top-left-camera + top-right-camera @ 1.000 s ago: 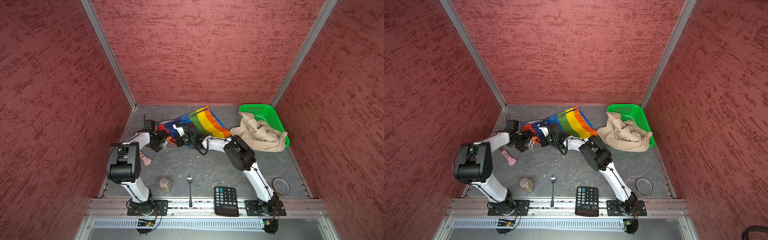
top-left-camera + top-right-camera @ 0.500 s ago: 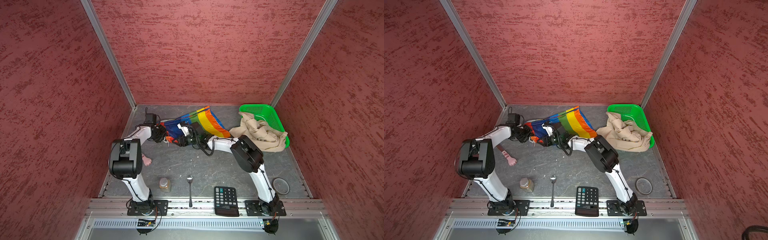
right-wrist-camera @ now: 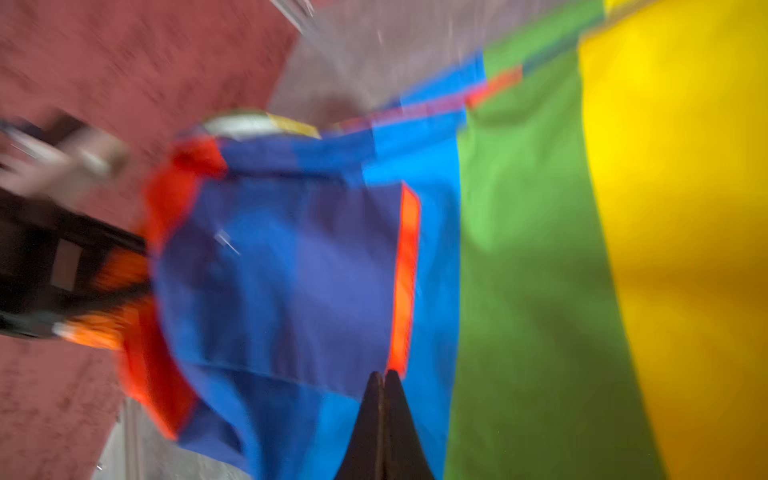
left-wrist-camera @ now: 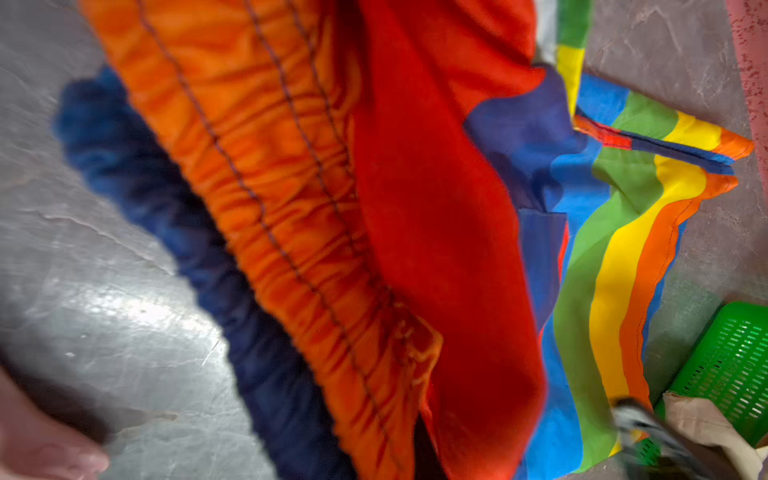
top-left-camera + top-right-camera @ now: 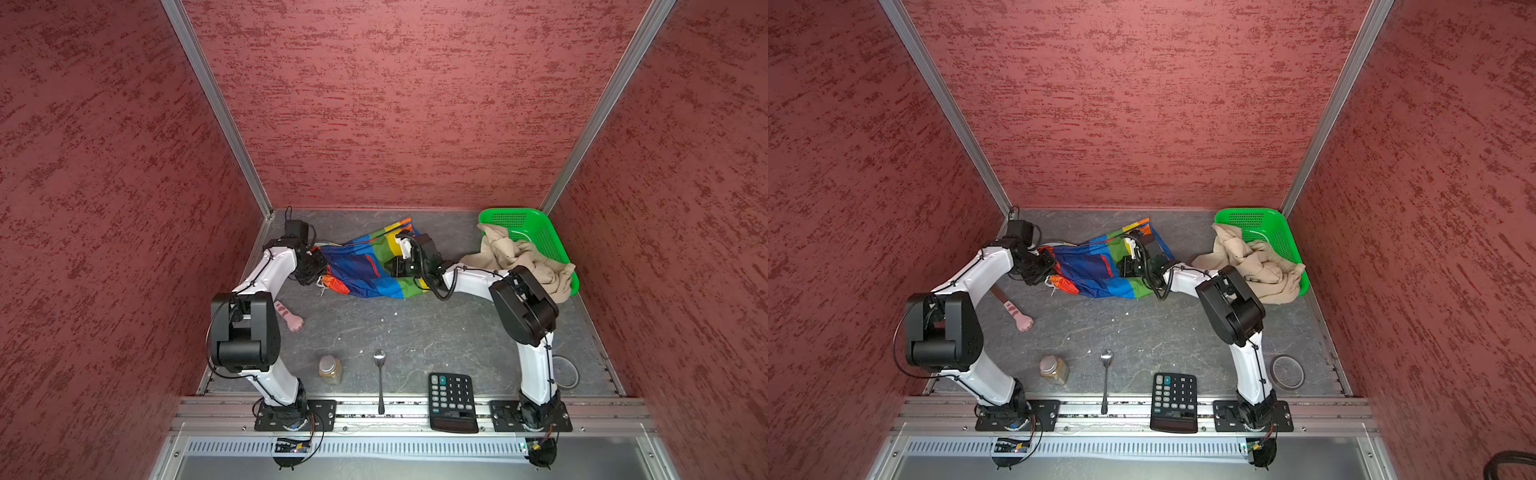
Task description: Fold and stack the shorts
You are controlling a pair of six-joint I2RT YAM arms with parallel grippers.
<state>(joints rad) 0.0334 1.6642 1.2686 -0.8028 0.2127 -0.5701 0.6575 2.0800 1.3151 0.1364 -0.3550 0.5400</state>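
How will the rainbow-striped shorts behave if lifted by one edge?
Probably floppy: the rainbow-striped shorts lie rumpled, folded over themselves. Likely light: the thin cloth drapes in soft creases. Possibly slippery, as it looks smooth; the gathered waistband seems the surer hold.

Left arm point(image 5: 269, 275): rises from its base at the near left edge, bends at a high black elbow, and its white forearm slants away toward the far left corner.
Left hand point(image 5: 319, 274): low, pointing right, closed on the waistband edge of the rainbow shorts point(image 5: 365, 272); its fingers fall outside the left wrist view.
Right arm point(image 5: 469, 283): rises from its base at the near right, elbow high, forearm stretched leftward toward the middle.
Right hand point(image 5: 390, 266): points left, facing the left hand and well apart from it.
Right fingers point(image 3: 370, 415): pressed together, tips at the cloth; whether any is pinched cannot be told.
Both hands: low over the surface point(image 5: 415, 328).
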